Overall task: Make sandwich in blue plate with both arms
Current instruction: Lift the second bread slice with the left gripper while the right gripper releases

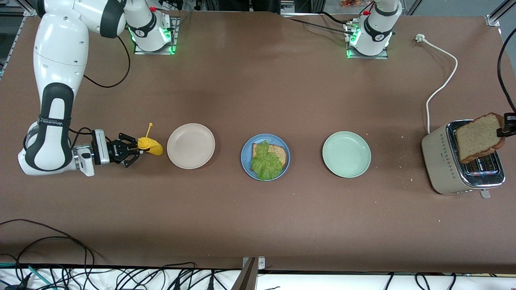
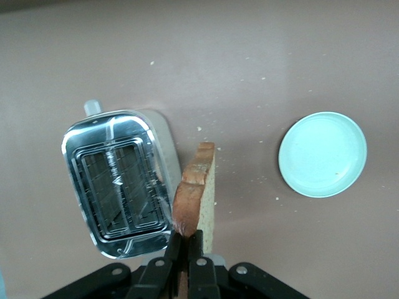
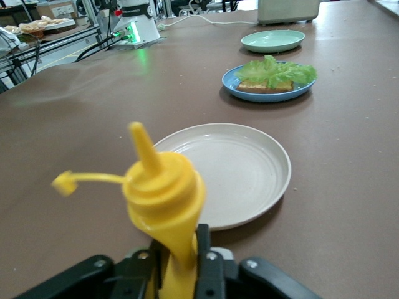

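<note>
The blue plate point(image 1: 265, 157) sits mid-table with one brown bread slice point(image 1: 279, 154) and a green lettuce leaf point(image 1: 266, 163) on top; it also shows in the right wrist view point(image 3: 268, 91). My left gripper point(image 1: 506, 129) is shut on a second bread slice point(image 1: 479, 137) and holds it over the toaster point(image 1: 443, 161); in the left wrist view the slice point(image 2: 198, 196) hangs edge-on from the gripper point(image 2: 187, 240). My right gripper point(image 1: 135, 152) is shut on a yellow squeeze bottle point(image 1: 150, 146), held upright beside the beige plate point(image 1: 190, 145); the bottle point(image 3: 165, 205) shows in the right wrist view.
A pale green plate point(image 1: 346, 154) lies between the blue plate and the toaster. The toaster's white cord point(image 1: 442, 80) runs toward the left arm's base. Crumbs are scattered near the toaster. Cables hang along the table's near edge.
</note>
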{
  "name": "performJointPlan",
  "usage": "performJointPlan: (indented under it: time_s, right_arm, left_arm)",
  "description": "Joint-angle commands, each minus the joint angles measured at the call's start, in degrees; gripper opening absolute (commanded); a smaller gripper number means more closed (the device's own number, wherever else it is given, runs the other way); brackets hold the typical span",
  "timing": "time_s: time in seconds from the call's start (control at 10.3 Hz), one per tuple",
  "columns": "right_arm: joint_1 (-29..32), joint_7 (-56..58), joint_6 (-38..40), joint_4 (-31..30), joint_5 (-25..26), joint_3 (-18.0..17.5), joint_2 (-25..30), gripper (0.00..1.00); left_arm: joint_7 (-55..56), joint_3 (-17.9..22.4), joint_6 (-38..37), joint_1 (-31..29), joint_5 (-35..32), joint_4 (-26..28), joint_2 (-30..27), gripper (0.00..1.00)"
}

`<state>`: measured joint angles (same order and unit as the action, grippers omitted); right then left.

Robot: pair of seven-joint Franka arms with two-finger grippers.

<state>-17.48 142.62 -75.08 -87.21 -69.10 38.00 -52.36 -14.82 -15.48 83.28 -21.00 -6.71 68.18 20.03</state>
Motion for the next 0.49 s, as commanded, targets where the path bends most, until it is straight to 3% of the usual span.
performJointPlan:
  time_s: [0.0,0.19,0.39]
  right_arm:
    - [2.18,0.12,1.07,0.54,-2.0,-0.56,0.24,1.0]
    - [2.27,-0.5,0.98,1.77,-1.39,0.75,0.68,1.0]
    - [2.27,-1.99,0.81,2.13,-0.69,5.84,0.68,1.0]
  left_arm:
    - [4.16,1.15,-0.57,8.4,0.21,1.41,-1.48,0.0]
    - [14.41,1.33,2.48,13.85,3.45,7.37,-4.02,0.0]
    - [18.33,1.42,7.93,17.38,11.5,12.65,-4.21,0.0]
